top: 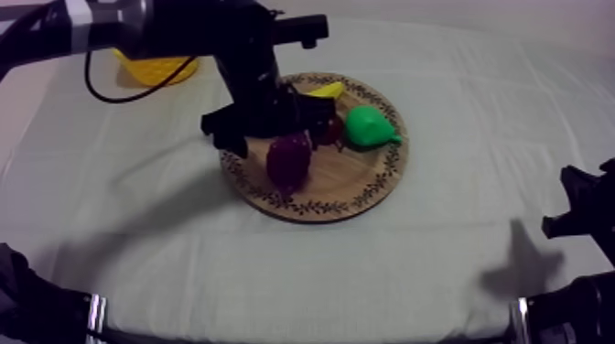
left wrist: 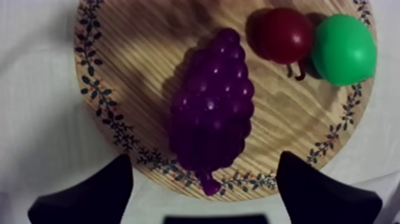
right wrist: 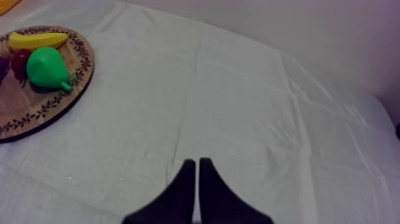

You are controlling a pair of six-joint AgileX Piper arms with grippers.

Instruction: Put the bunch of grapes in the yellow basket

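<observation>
I see L end effector (left wrist: 203,159) wide open, nothing held, over the grapes (left wrist: 211,119) on the board (left wrist: 95,95). Bunch lies dead ahead, long axis square to the finger line, so fingers straddle its width. R end effector (right wrist: 195,164) closed on nothing, well apart; L arm's nearer

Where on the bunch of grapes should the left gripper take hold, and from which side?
Probably across its broad middle, from above: the bunch of grapes lies flat on the wooden board with both long sides free, and the open left gripper hovers astride it.
</observation>
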